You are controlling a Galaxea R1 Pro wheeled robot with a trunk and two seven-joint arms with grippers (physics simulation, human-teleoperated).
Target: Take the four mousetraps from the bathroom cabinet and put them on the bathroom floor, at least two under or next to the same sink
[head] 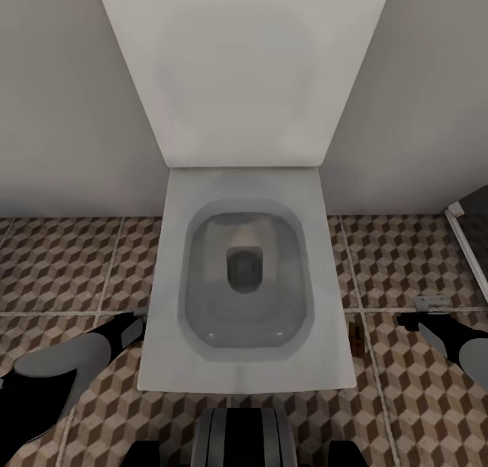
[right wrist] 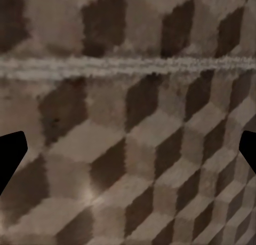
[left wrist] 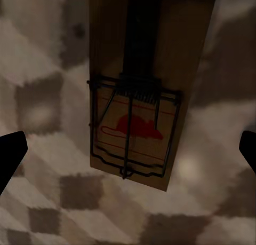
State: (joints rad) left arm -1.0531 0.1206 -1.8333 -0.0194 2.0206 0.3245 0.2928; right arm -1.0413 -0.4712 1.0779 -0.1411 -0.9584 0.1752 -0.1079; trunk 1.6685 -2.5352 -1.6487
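My left claw (left wrist: 128,154) hangs spread wide, released, its two dark fingertips (left wrist: 10,154) at the far edges of the wrist picture with nothing between them. Straight beneath it a mousetrap (left wrist: 140,103) lies flat on the bathroom floor (left wrist: 48,213): a tan wooden board with a dark wire spring and bar and a red mouse printed on it. The claw does not touch it.

My right claw (right wrist: 128,154) is spread the same way, released, empty, looking down on bare cube-patterned tile with one pale grout line crossing it.

From my head camera, the left arm (head: 61,369) sits at about 8 o'clock, its dark tip close against the left edge of a white toilet (head: 245,277). The right arm (head: 451,338) comes in at about 4 o'clock, low over the tiles. Between it and the toilet's right edge, at roughly 4 o'clock, a small brown piece (head: 355,336) lies on the floor just beside the toilet base; it is too small for me to say whether it is another trap. The toilet fills the centre, lid (head: 244,67) raised against the grey wall at 12 o'clock.
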